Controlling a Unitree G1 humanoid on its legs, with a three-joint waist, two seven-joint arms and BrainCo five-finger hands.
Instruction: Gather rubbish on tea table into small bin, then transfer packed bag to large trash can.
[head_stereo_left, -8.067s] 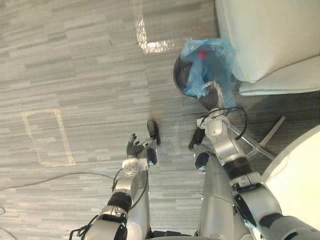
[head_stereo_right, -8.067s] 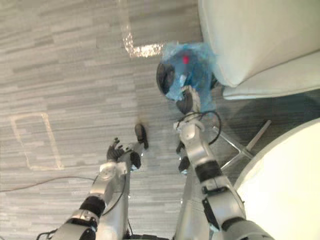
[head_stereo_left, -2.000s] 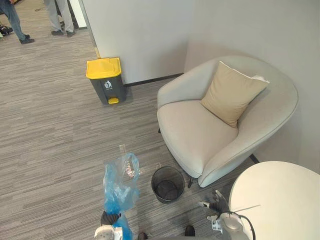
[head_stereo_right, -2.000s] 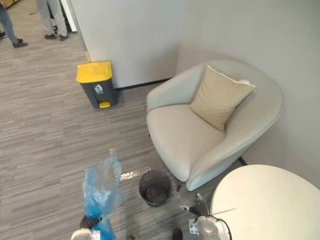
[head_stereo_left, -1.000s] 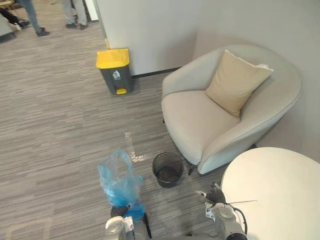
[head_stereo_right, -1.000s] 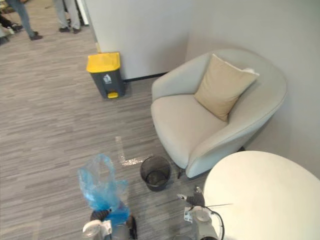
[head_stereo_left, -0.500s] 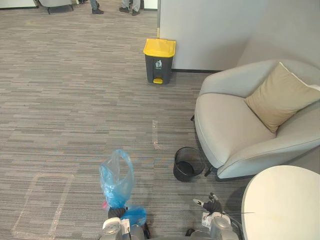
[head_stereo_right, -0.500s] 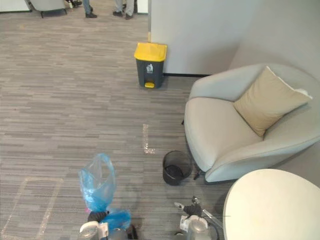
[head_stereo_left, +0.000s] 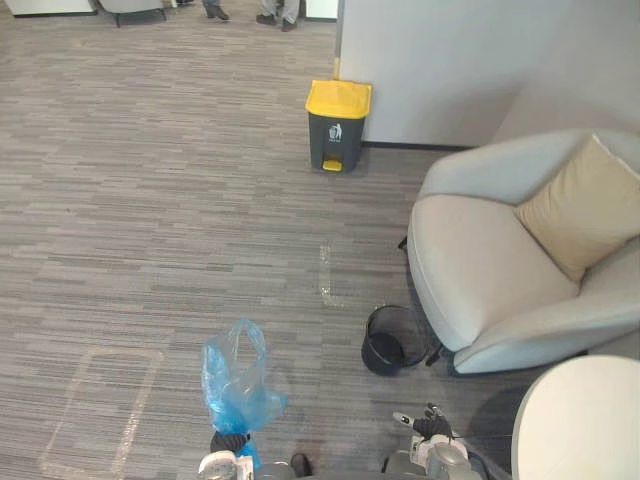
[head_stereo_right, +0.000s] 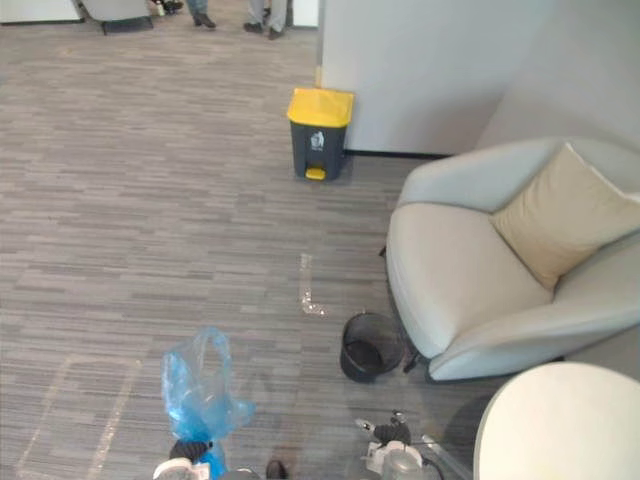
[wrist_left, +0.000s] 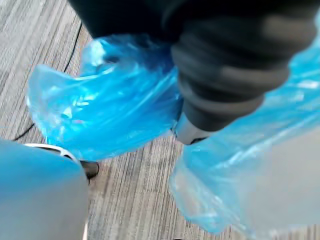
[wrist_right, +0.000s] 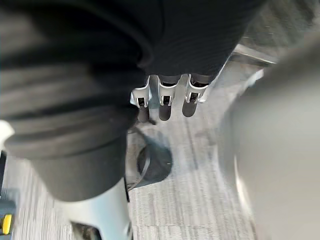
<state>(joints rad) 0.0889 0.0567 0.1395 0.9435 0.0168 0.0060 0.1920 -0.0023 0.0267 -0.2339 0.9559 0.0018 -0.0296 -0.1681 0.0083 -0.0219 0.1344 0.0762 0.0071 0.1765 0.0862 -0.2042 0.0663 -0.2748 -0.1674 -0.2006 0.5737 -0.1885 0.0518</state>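
Blue bag (head_stereo_left: 238, 385) bunched at left hand (head_stereo_left: 229, 442), fingers buried in plastic, gripping it. Right hand (wrist_right: 165, 102) beside tea table (head_stereo_left: 585, 420), fingers straight, holding nothing.

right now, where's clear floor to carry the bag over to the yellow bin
Open carpet runs from the blue bag at the left robot hand straight to the yellow-lidded trash can. Crowded on the right: small black bin, armchair, round table.
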